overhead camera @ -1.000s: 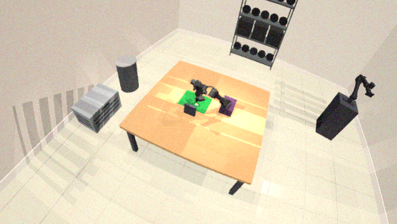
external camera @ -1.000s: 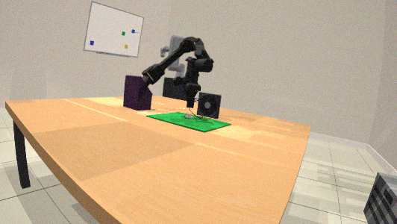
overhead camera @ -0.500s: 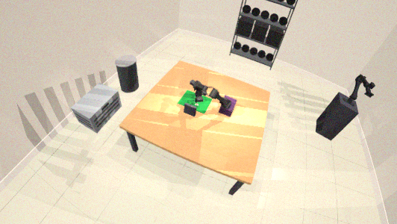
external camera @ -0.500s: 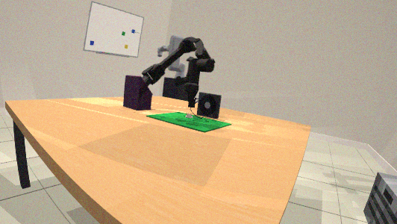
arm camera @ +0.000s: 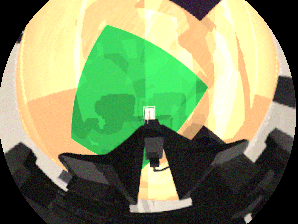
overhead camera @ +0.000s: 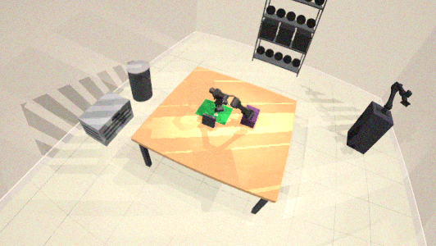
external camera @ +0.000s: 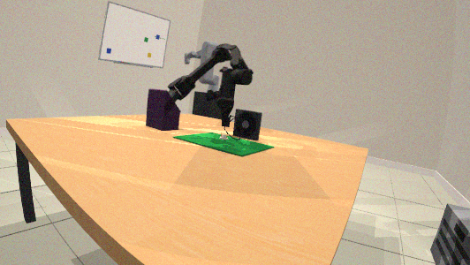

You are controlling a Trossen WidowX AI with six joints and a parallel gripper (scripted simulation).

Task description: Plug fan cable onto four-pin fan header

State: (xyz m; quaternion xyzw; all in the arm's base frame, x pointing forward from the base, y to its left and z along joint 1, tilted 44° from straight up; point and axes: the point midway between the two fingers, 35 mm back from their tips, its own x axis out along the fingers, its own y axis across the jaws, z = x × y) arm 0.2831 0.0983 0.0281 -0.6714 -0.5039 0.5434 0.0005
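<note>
The small black plug (arm camera: 154,146) at the end of the fan's cable (external camera: 230,135) (arm camera: 162,169) is clamped in the pincer (external camera: 225,124) (arm camera: 152,128), whose fingers point down over the green board (overhead camera: 226,117) (external camera: 247,149) (arm camera: 130,75). In the wrist view the plug's long axis runs along the picture's upright direction, with the thin cable leaving its lower end and curling aside. The fingertips cover the plug's other end, and in the exterior view the plug merges with the dark fingers, so its exact tilt cannot be told. From above, the arm (overhead camera: 235,102) (external camera: 200,72) hides the plug.

The plug lies between the fingers, above the board and apart from the white four-pin header (external camera: 223,137) (arm camera: 149,113), which shows just beyond the fingertips in the wrist view. The square black fan (overhead camera: 208,120) (external camera: 247,124) stands upright beside the pincer on the wooden bench (overhead camera: 184,143) (external camera: 177,212) (arm camera: 45,60).
</note>
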